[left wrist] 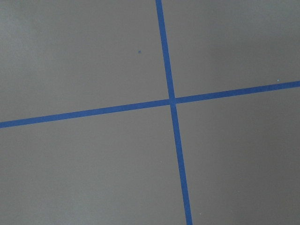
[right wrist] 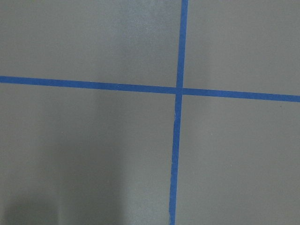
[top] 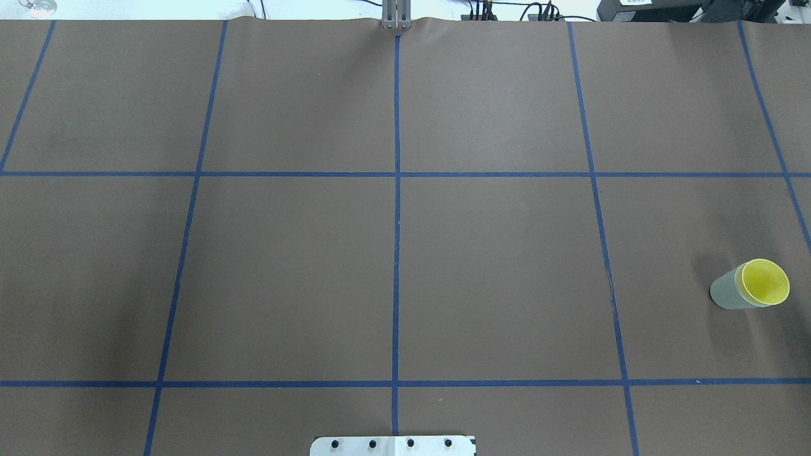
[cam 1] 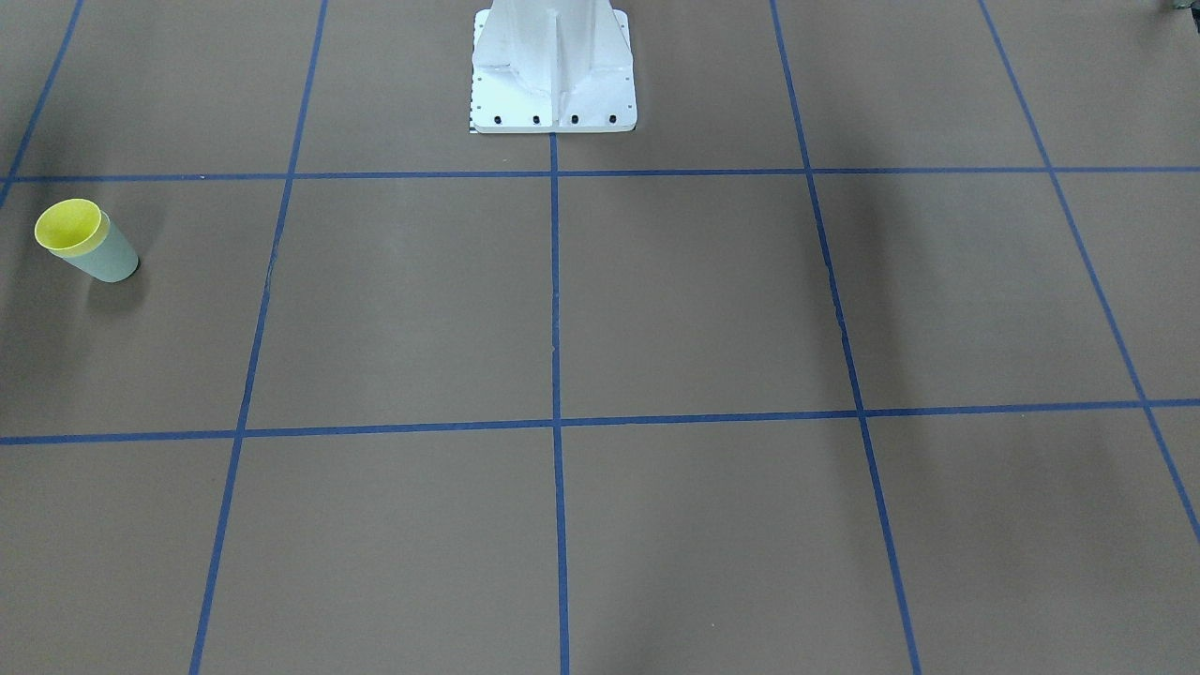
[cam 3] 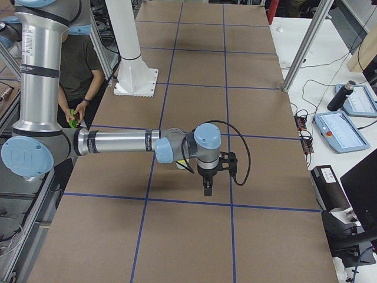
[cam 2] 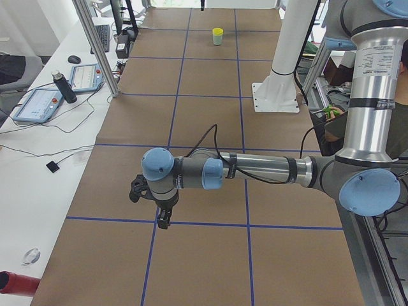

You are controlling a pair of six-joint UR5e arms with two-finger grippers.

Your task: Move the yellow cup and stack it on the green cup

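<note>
Plastic looking light, stiff, slick; yellow cup (top: pixel 765 282) is sitting nested in green cup (top: pixel 725 292), well beyond left gripper (cam 2: pixel 164 220) fingers; rim pinch suiting. Finger opening on it and right gripper (cam 3: pixel 207 188): cannot tell.

The yellow cup (cam 1: pixel 67 226) is nested inside the green cup (cam 1: pixel 108 258). Only its bright rim and interior show above the pale mint-green tapered wall. The stack stands upright on the bench (cam 1: pixel 656 309), mouth up. It lies near the right gripper (cam 3: pixel 207 191) and well apart from the left gripper (cam 2: pixel 164 222).
</note>
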